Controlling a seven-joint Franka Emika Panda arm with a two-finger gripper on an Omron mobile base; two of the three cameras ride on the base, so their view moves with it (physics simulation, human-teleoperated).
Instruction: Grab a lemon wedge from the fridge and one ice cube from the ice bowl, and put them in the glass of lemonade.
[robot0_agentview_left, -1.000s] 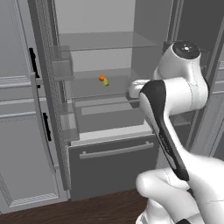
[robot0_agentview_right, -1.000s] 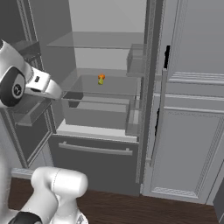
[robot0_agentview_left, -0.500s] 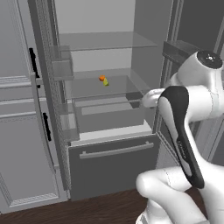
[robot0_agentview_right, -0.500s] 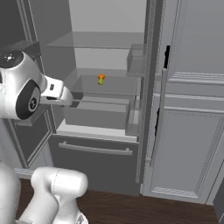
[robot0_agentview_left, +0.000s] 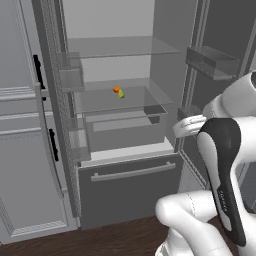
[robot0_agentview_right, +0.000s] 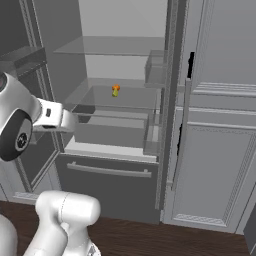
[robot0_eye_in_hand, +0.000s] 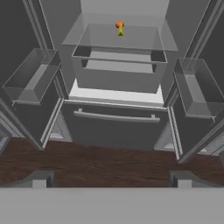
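Open fridge, lemon wedge on a glass shelf inside.

In the hand view the lemon wedge sits at 12 o'clock, around the middle of the shelf, touching a small round fruit just behind it. Below the shelf lies a crisper bin, and below that the lower drawer with its bar handle across the front. Door bins hang on the opened doors at 10 and 2 o'clock. Paneled cabinets stand on both sides of the fridge.

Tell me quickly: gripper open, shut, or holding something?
Gripper: open and empty, dark fingertips spread wide, facing the open dark grey fridge, at a distance from the tiny yellow-green lemon wedge.
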